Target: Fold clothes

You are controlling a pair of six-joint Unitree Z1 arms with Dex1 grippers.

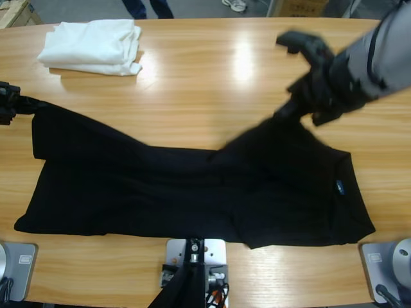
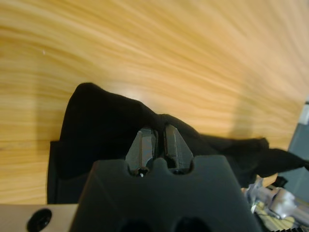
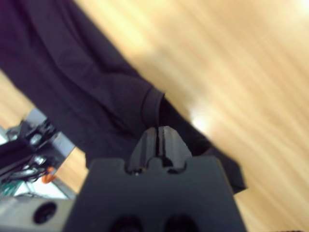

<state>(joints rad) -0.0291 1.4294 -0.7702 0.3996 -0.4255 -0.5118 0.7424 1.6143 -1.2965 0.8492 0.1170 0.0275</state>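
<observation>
No legible txt anywhere.

Black polo shirt (image 1: 192,186), blue tag (image 1: 340,188)

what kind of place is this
Probably a robotics lab or test room rather than a home: two robot arms work a black shirt on a long wooden table, rig plates sit at its near edge, and people's legs show on the floor beyond.

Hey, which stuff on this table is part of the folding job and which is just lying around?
Part of the job:
black polo shirt, spread along the table's near side
left gripper, shut on a shirt edge
right gripper, shut on a sleeve

Just lying about:
white folded garment pile, at the far corner
</observation>
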